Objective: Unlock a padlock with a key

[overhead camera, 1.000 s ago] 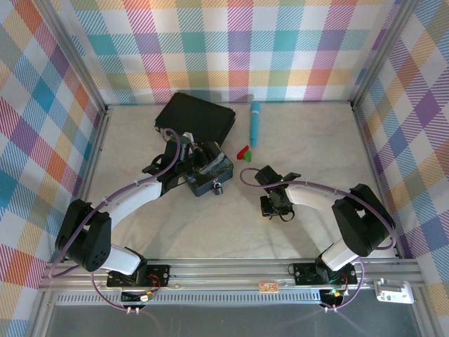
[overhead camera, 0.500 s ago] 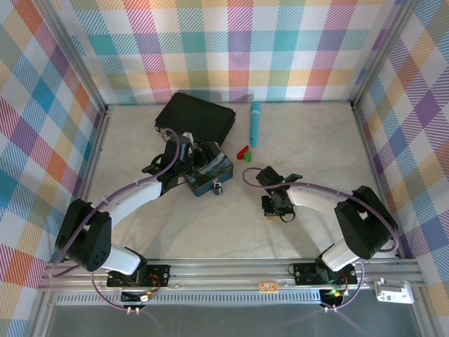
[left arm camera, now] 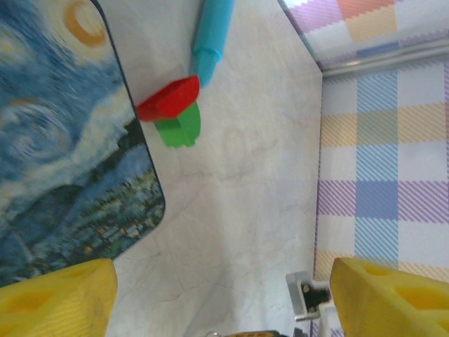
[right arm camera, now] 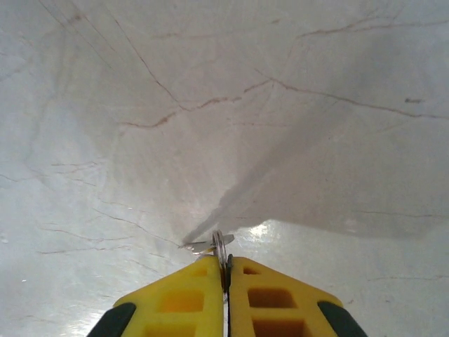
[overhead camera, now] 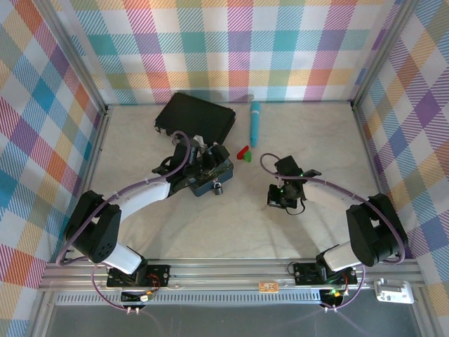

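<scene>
On open tabletop [right arm camera: 105, 105]: right pincer [right arm camera: 226, 270] clamped on key [right arm camera: 210, 244]; left pincer [left arm camera: 224, 284] apart above box [left arm camera: 63, 161] edge.

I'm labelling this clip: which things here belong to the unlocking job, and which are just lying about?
In the job: padlock, at the near edge of the painted box; key, pinched in the right gripper.
Lying about: black case; blue pen; red block; green block.
</scene>
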Motion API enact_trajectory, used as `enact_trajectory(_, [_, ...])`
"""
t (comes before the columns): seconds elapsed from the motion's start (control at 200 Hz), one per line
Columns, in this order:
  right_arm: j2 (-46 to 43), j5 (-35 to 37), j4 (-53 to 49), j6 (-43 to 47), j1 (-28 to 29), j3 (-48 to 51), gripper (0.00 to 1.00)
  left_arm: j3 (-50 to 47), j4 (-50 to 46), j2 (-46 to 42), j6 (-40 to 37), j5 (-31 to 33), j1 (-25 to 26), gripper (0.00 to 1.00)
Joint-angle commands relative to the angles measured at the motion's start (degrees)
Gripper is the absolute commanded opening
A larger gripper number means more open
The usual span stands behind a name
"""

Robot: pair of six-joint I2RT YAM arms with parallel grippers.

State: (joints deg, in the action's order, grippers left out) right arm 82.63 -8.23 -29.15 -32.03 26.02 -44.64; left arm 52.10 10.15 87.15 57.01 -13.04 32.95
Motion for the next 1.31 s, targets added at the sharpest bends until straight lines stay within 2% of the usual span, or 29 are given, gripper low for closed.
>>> enact_trajectory(0.0, [-1.6,-4.2,0.8,1.5,-1.6,-1.2,0.00,0.4,3.9,2.3,2.2,-1.2,2.2,0.79])
enact_trajectory(0.165, [-4.6,-7.1,3.3,1.5,-4.4,-0.8,0.00,0.8,9.6,6.1,6.0,-1.9,4.8,0.77])
enact_trajectory(0.36, [-8.9,-10.3,4.3,0.9,-7.5,-3.0,0.00,3.6,11.6,8.5,6.8,-1.5,7.0,0.75])
enact_trajectory(0.59, [-12.0,-13.3,8.5,-2.1,-9.2,-5.1,0.00,6.1,14.5,12.3,8.3,-3.0,9.3,0.66])
enact_trajectory(0.845, [-11.2,-18.3,10.5,1.4,-9.6,-8.9,0.00,9.9,15.5,16.0,19.3,-1.7,10.2,0.71])
enact_trajectory(1.155, [-9.6,-22.1,12.3,6.8,-9.7,-9.4,0.00,10.6,23.1,20.8,37.1,-5.2,10.4,0.67])
enact_trajectory(1.3, [-8.8,-23.8,13.0,7.8,-9.7,-9.2,0.00,9.9,24.6,20.7,39.8,-5.3,10.7,0.66])
